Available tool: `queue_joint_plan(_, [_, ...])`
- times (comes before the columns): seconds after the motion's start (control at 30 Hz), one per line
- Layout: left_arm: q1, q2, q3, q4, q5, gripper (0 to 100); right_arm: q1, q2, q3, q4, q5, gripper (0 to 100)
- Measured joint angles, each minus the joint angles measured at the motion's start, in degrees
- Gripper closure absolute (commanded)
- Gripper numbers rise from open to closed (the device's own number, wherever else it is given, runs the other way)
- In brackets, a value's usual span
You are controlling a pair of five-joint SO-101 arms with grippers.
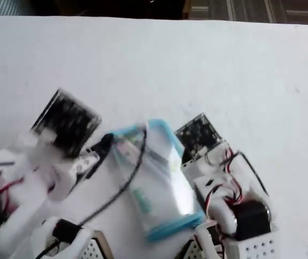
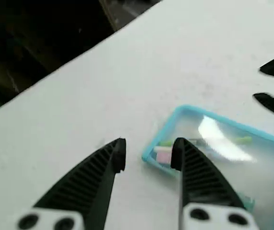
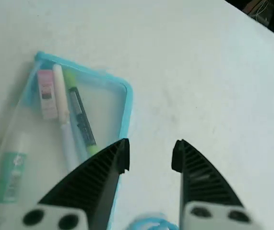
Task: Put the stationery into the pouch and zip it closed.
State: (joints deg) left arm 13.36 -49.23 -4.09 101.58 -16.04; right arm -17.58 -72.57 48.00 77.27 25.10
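Note:
A clear pouch with a light-blue border lies on the white table between the two arms. Through its clear side I see a pink eraser, a white pen, a dark pen with a green cap and a white tube with green print. My left gripper is open just above the pouch's corner, with one finger over the blue edge. My right gripper is open above the table beside the pouch's long edge, with nothing between its fingers.
A black cable runs across the pouch in the high view. The table's far edge borders a dark floor. Both arm bases crowd the near side. Bare tabletop spreads to the far right.

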Motion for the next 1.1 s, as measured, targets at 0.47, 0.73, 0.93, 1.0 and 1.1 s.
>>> queue_joint_plan(0.47, [0.0, 1.32, 32.53, -26.11, 6.59, 76, 35.69, 21.63, -16.0, 19.78, 9.49, 84.0])
queue_joint_plan(0.73, [13.36, 21.98, 26.73, -29.8, 11.69, 76, 52.57, 28.4, -18.81, 22.59, 9.58, 84.1])
queue_joint_plan(0.93, [19.69, 43.69, 13.54, -27.69, 13.8, 76, 59.43, 29.01, -18.81, 22.59, 9.58, 84.1])
queue_joint_plan(1.0, [20.92, 50.81, 8.97, -26.2, 14.68, 76, 60.4, 29.01, -18.81, 22.59, 9.58, 84.2])
queue_joint_plan(1.1, [21.36, 61.36, 2.2, -23.21, 16.09, 76, 60.92, 29.01, -18.81, 22.68, 9.58, 84.2])
